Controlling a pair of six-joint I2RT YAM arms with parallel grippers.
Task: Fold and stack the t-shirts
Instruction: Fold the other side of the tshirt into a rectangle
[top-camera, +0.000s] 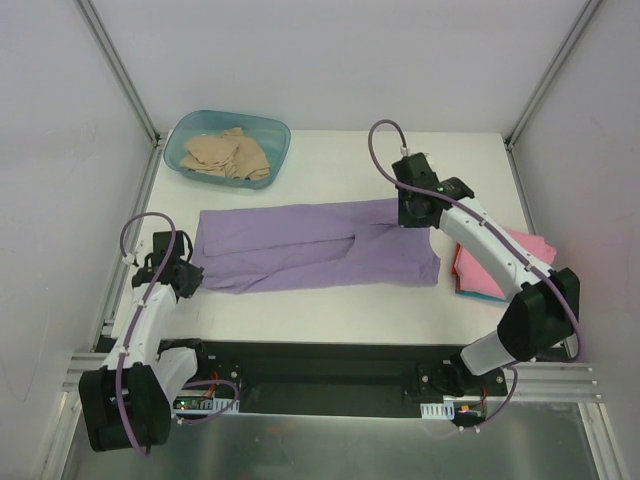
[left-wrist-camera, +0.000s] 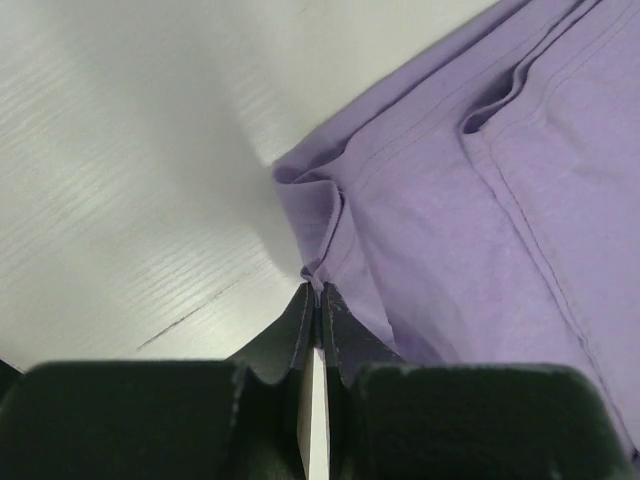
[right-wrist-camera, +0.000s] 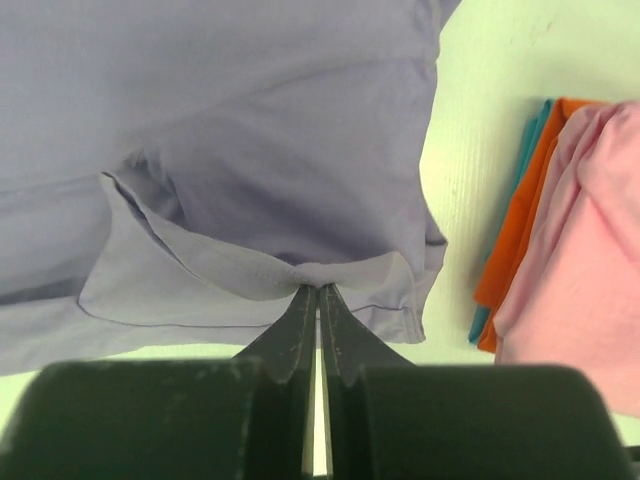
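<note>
- Lavender t-shirt (top-camera: 315, 255) — spread lengthwise on the worktop (top-camera: 330, 315), partly folded.
- Left gripper (left-wrist-camera: 318, 292) — jaws clenched on its left hem.
- Right gripper (right-wrist-camera: 318, 290) — jaws clenched on a fold near its right end.
- Handling — likely soft, limp, light; best held at corners.

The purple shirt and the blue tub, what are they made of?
The purple shirt looks like soft matte knit cloth, probably cotton: it wrinkles, folds and shows stitched hems where each end effector pinches it. The blue tub looks like smooth see-through plastic: its rim is stiff and the tan shirt shows through its wall.
</note>
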